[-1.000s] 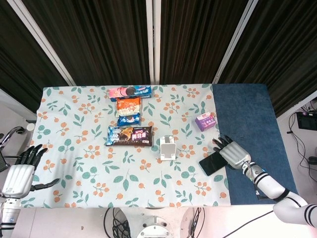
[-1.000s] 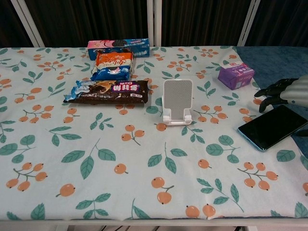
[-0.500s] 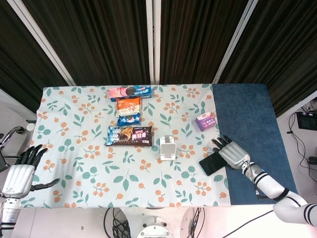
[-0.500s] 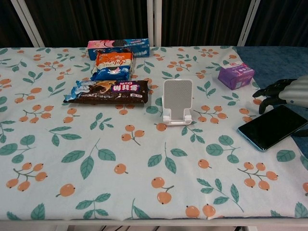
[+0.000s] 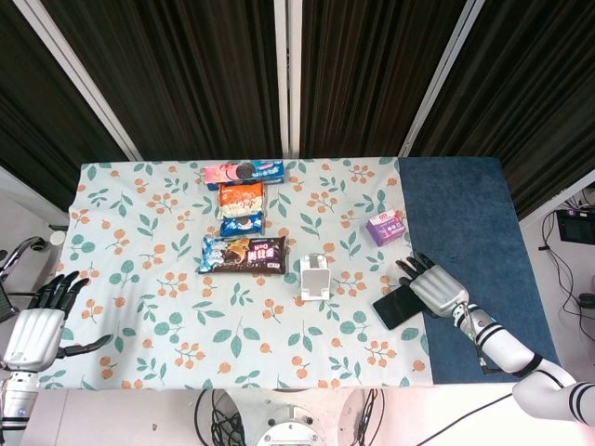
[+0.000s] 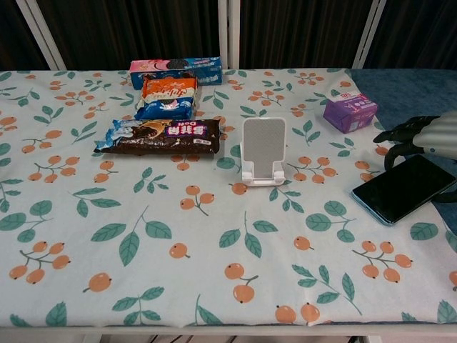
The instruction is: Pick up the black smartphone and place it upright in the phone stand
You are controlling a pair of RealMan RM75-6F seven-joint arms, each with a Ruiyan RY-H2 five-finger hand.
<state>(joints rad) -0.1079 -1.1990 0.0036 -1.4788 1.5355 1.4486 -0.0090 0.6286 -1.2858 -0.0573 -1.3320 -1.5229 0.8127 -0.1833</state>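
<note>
The black smartphone (image 5: 397,305) lies flat, screen up, on the floral cloth near its right edge, also seen in the chest view (image 6: 403,187). My right hand (image 5: 435,288) lies over the phone's right end with dark fingers (image 6: 401,133) spread past its far edge; the thumb shows at its near right side. Whether the hand grips the phone is unclear; the phone stays on the table. The white phone stand (image 5: 315,277) stands empty at the centre (image 6: 263,151), left of the phone. My left hand (image 5: 37,330) hangs off the table's left front corner, fingers spread, holding nothing.
A purple box (image 6: 349,112) sits behind the phone. Snack packs lie left of the stand: a dark cookie pack (image 6: 161,136), an orange-and-blue pack (image 6: 167,97) and a long blue box (image 6: 176,71) at the back. A blue mat (image 5: 465,251) covers the table's right side.
My right hand has crept slightly left and forward over the phone's end. The phone has barely shifted left. The left hand has not moved.
</note>
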